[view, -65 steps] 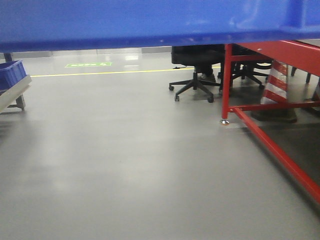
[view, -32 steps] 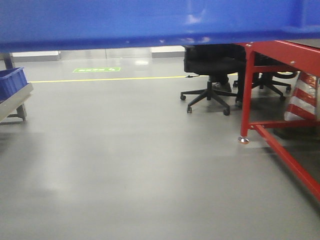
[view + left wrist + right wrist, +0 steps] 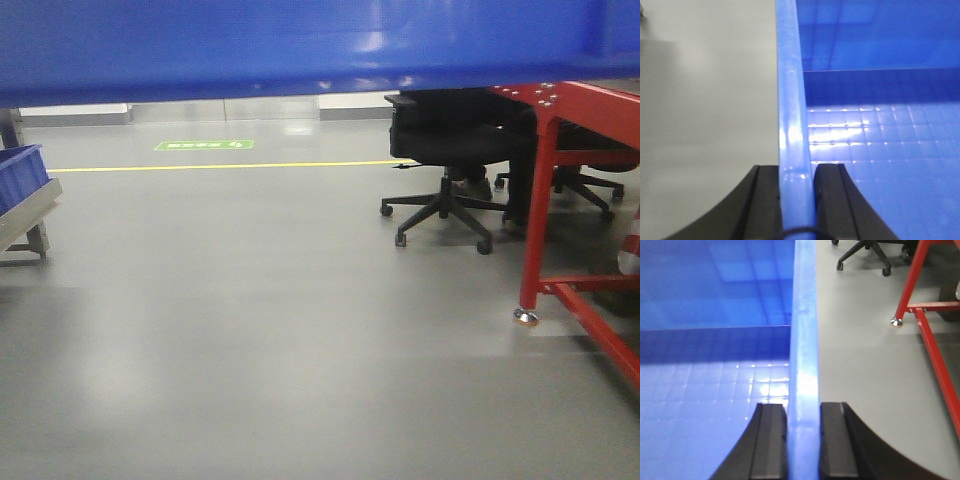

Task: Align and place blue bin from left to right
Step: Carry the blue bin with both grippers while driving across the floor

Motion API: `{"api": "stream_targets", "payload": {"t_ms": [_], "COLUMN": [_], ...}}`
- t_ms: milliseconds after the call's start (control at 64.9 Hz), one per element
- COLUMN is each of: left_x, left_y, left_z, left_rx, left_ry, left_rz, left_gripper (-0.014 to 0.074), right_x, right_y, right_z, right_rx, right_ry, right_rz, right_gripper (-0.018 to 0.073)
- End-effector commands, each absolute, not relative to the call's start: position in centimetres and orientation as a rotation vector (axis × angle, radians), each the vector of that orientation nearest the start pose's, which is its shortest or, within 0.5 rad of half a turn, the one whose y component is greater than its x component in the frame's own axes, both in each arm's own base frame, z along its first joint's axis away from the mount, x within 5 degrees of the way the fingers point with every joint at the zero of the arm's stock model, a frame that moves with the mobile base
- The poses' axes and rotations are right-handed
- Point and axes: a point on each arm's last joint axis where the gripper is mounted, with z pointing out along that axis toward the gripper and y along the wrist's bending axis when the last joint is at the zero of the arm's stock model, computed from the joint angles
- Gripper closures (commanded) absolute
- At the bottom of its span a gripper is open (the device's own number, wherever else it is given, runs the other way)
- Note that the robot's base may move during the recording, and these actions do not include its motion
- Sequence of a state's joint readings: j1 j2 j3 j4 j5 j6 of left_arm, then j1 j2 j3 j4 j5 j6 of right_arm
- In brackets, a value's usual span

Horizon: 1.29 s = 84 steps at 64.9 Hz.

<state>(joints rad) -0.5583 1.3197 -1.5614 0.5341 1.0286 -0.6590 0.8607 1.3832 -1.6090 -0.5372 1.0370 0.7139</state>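
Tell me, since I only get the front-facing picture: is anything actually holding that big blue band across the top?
Observer: Yes. The left gripper pinches one side wall of the blue bin, with a finger on each face.
Operator: And the other side?
Observer: The right gripper clamps the opposite wall the same way.
Operator: Is anything inside it?
Observer: Nothing in the parts the wrist views show, only its bare gridded bottom.

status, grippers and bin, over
Left gripper shut on blue bin rim, right gripper likewise. Bin held above floor. Ahead right: red table frame, office chair.
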Motion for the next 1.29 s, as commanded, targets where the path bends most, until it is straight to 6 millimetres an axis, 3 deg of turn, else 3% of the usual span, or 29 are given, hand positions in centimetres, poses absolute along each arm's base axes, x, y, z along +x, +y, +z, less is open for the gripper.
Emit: {"api": "stream_targets", "payload": {"t_ms": [0, 1278], "left_x": [24.07, 24.16], "left_y": [-10.73, -10.74], "left_z": [47.32, 47.32], "left_rx": [-0.005, -0.002], "left_ry": [2.036, 2.030], "left_rz": [-0.095, -0.089], "left_gripper": [0.0708, 0.0708], "right_x": [21.28, 21.28], "right_y": [18.66, 18.69], "right_z": [47.27, 47.30], "right_rx": [-0.262, -0.264], "right_ry": [2.018, 2.014], "right_rz": [0.282, 0.285], "right_gripper": [0.0638, 0.0638]}}
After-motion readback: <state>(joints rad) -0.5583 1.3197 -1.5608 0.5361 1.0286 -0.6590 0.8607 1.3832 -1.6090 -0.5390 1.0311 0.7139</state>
